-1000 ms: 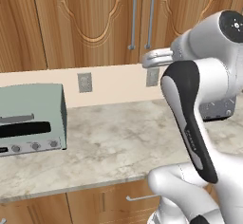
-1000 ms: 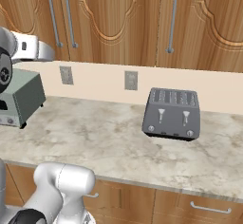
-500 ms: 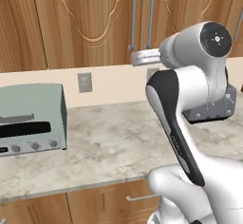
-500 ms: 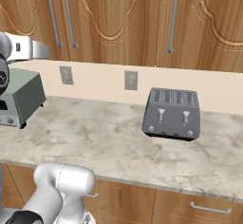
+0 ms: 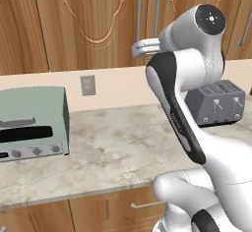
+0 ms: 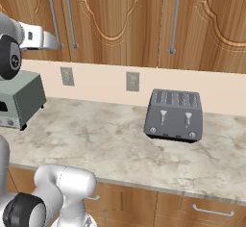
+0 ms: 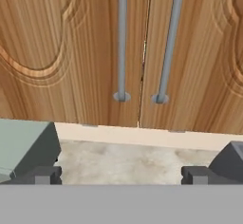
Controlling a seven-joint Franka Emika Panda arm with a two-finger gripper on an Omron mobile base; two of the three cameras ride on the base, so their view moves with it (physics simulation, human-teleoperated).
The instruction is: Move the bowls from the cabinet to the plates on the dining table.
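Note:
The cabinet (image 5: pixel 98 24) of mid-brown wood hangs over the counter with its doors shut, also seen as the cabinet (image 6: pixel 120 19). In the hand view two vertical silver bar handles (image 7: pixel 122 38) flank the seam between the two doors straight ahead. My gripper (image 7: pixel 119 175) is open, its dark fingertips (image 7: pixel 42 175) far apart with nothing between them. It hovers just in front of the handles' lower ends as the gripper (image 5: pixel 136 50) and the gripper (image 6: pixel 57 42). The bowls are hidden behind the shut doors. The plates and the dining table are out of view.
A grey-green toaster oven (image 5: pixel 29 123) stands on the marble counter (image 5: pixel 113 147) at the left. A dark four-slot toaster (image 6: pixel 174 115) sits to the right. Wall outlets (image 6: pixel 132 81) are on the backsplash. Drawers with horizontal handles (image 6: pixel 211 211) run below the counter edge.
The arm's upper joints have swung left, and the hand has risen slightly and moved closer to the pair of door handles. The doors stay shut.

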